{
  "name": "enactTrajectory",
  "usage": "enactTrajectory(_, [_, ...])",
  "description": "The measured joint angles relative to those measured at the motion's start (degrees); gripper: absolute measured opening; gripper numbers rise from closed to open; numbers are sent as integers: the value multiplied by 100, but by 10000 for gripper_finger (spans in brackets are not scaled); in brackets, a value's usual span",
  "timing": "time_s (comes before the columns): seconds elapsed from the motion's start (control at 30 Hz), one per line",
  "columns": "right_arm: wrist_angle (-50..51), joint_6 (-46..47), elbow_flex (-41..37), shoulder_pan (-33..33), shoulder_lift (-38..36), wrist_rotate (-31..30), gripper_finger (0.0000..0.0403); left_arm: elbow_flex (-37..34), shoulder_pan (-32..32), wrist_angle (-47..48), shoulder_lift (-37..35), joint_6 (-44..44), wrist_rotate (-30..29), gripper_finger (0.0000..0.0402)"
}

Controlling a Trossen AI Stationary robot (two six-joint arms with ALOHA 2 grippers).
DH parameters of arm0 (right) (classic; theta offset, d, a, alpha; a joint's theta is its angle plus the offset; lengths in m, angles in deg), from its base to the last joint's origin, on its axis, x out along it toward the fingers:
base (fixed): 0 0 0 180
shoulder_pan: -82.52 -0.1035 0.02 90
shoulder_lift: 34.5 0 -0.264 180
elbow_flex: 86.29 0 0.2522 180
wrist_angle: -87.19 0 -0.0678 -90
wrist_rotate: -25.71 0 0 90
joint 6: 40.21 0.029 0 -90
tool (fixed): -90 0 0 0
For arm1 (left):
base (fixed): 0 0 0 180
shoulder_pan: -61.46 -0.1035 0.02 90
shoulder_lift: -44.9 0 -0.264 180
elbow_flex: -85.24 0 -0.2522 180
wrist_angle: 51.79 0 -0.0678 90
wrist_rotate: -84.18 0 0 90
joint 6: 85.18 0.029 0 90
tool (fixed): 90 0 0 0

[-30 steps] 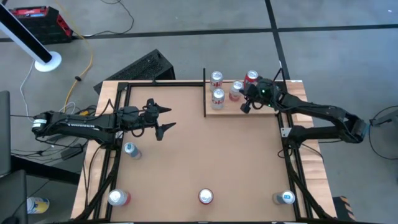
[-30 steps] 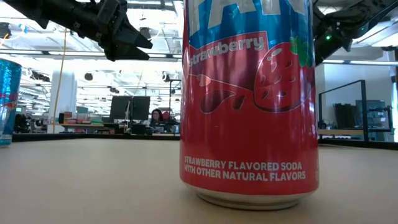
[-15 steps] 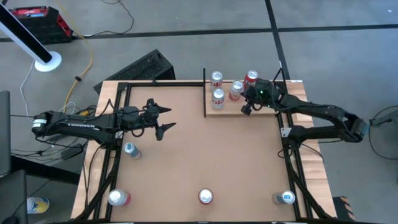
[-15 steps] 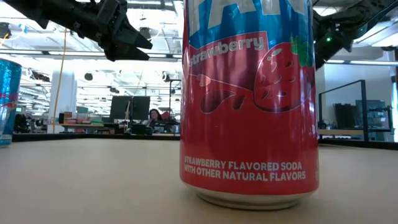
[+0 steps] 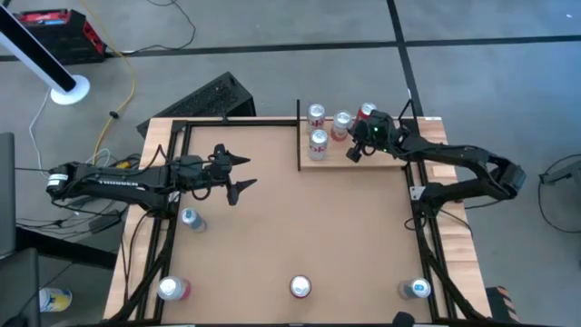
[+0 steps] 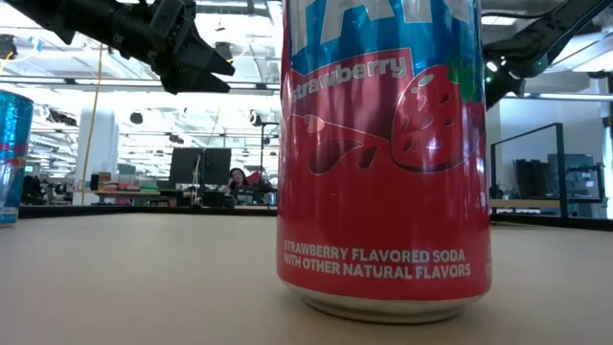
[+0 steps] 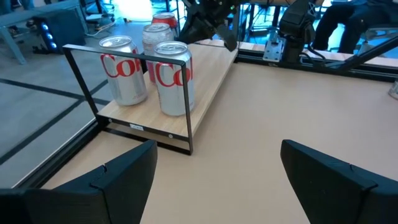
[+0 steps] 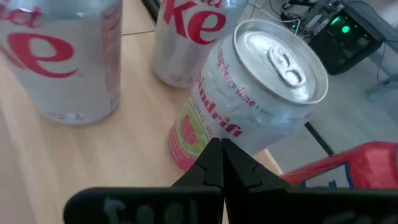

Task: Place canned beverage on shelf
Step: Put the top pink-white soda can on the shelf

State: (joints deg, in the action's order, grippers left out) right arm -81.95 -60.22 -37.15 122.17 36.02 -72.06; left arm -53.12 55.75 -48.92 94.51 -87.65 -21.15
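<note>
The left end effector [image 5: 238,173] hovered released over the table [image 5: 300,227], well apart from the shelf [image 5: 381,154]. The right end effector [image 5: 352,153] was clenched, empty, its tips touching a pale can [image 8: 249,93] reading "raspberry lime", beside Diet Coke cans [image 7: 174,78]. Rigid, light and slippery, a can is probably best gripped mid-body. A "Strawberry" soda [image 6: 383,153] waited.

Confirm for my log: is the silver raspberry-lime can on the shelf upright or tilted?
Upright. The raspberry-lime can stands on the shelf, its top facing up.
</note>
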Motion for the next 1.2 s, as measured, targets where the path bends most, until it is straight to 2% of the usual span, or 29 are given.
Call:
enactTrajectory(0.27, [197, 189, 0, -299, -250, -150, 16, 1, -1, 24, 0, -12, 0, 328])
enactTrajectory(0.57, [-572, 542, 2, -781, -124, -134, 16, 0, -1, 26, 0, -27, 0, 328])
enactTrajectory(0.7, [-749, 539, 75, -720, 72, -174, 16, 0, 0, 26, 0, -32, 0, 328])
enactTrajectory(1.2, [-303, 313, 631, -535, 559, -288, 16, 0, -2, 133, 2, -30, 0, 328])
